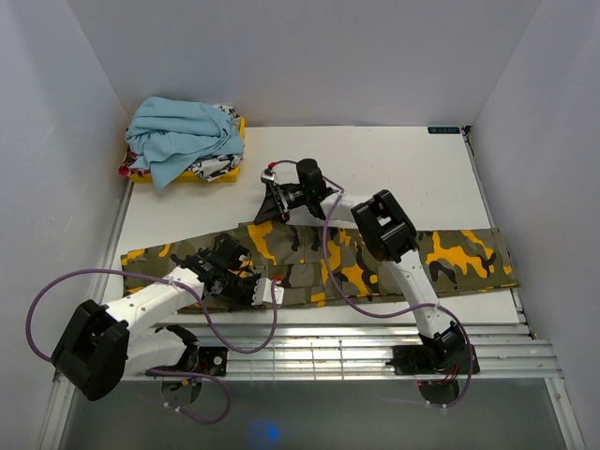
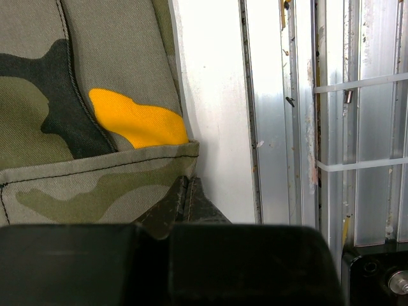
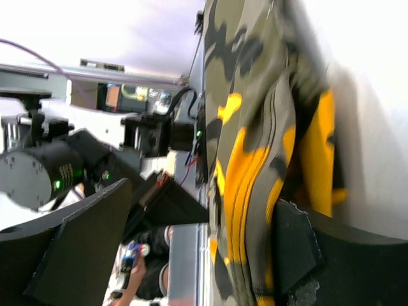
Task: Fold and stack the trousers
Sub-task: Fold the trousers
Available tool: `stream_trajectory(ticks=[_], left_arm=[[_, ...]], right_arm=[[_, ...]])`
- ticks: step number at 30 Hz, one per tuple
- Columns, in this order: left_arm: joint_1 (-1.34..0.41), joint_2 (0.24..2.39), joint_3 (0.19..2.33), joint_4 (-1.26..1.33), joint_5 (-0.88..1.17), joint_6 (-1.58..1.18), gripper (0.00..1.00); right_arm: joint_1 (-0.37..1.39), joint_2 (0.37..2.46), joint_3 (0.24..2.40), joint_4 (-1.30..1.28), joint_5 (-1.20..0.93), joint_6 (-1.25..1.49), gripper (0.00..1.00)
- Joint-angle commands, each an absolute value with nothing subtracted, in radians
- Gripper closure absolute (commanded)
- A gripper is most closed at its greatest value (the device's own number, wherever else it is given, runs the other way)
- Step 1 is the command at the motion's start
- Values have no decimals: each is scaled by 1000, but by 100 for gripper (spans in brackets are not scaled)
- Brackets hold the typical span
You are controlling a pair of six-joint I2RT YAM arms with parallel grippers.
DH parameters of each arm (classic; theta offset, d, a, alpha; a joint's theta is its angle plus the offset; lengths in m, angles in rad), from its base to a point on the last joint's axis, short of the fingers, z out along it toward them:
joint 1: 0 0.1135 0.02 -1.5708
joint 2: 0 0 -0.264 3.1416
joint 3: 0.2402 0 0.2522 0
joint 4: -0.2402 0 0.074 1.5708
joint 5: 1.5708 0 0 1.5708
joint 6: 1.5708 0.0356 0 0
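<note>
Left gripper (image 2: 185, 199): squeezed tight at the 6 o'clock hem of the olive camouflage-print fabric trousers (image 1: 450, 258), hold unclear.
Right gripper (image 3: 210, 223): gaping, cloth between jaws, 12 o'clock edge.
Tip: pinch both layers before lifting, imo.

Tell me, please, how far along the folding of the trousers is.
Done: one leg is folded over the other; the trousers lie full length. In hand: the left gripper is shut at the near edge, and the right gripper is open around the far edge. Left: folding and stacking.

The white table (image 1: 403, 178) carries the camouflage trousers (image 1: 450, 258), stretched from 9 to 3 o'clock across its near half. At 10 o'clock, a light blue garment (image 1: 183, 136) lies heaped over a yellow bin with printed cloth (image 1: 217, 171).
</note>
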State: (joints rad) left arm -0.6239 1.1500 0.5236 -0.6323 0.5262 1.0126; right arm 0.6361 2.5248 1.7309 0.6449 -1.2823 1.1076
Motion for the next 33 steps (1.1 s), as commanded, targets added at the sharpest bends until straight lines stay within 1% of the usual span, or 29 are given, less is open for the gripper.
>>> stream_trajectory(ticks=[1, 3, 4, 5, 6, 9, 11, 12, 16, 19, 23, 24, 25, 27, 28, 31, 32, 33], left_arm=[[-630, 1215, 433, -641, 443, 1035, 100], [-629, 1221, 431, -637, 449, 1032, 100], [-629, 1221, 433, -635, 451, 1026, 100], [-627, 1218, 431, -634, 456, 1023, 100], [-629, 1218, 430, -634, 459, 1022, 100], [-629, 1213, 428, -634, 451, 1022, 100], [-629, 1212, 429, -634, 443, 1025, 100], [-627, 1209, 430, -634, 443, 1023, 100], [-629, 1207, 431, -635, 439, 1025, 100], [-629, 1210, 431, -641, 431, 1032, 100], [-629, 1201, 433, -643, 417, 1026, 100], [-627, 1197, 431, -641, 416, 1020, 100], [-629, 1192, 431, -641, 414, 1020, 100], [-629, 1190, 430, -640, 417, 1022, 100], [-629, 1192, 430, -641, 417, 1022, 100], [-629, 1192, 430, -641, 420, 1025, 100], [-629, 1190, 428, -640, 420, 1025, 100], [-629, 1189, 428, -641, 422, 1025, 100]], right_arm=[[640, 2551, 1838, 405, -1215, 923, 16], [640, 2560, 1816, 507, -1201, 986, 15], [640, 2575, 1815, 564, -1200, 1027, 13], [640, 2588, 1818, 721, -1200, 1152, 12], [643, 2601, 1825, 777, -1187, 1201, 12], [646, 2628, 1881, 793, -1157, 1190, 7], [643, 2637, 1902, 827, -1137, 1197, 2], [635, 2637, 1905, 830, -1106, 1190, 2], [615, 2649, 1968, 833, -1028, 1163, 7], [604, 2657, 1999, 831, -979, 1155, 9], [588, 2654, 2040, 835, -954, 1161, 7], [583, 2652, 2048, 816, -960, 1155, 6], [580, 2642, 2046, 749, -971, 1120, 0], [569, 2616, 2017, 706, -1029, 1089, 2], [565, 2606, 2017, 540, -1044, 984, 4], [563, 2567, 2014, 268, -1095, 763, 3], [566, 2550, 2025, 91, -1106, 618, 3], [568, 2546, 2040, -1, -1106, 542, 3]])
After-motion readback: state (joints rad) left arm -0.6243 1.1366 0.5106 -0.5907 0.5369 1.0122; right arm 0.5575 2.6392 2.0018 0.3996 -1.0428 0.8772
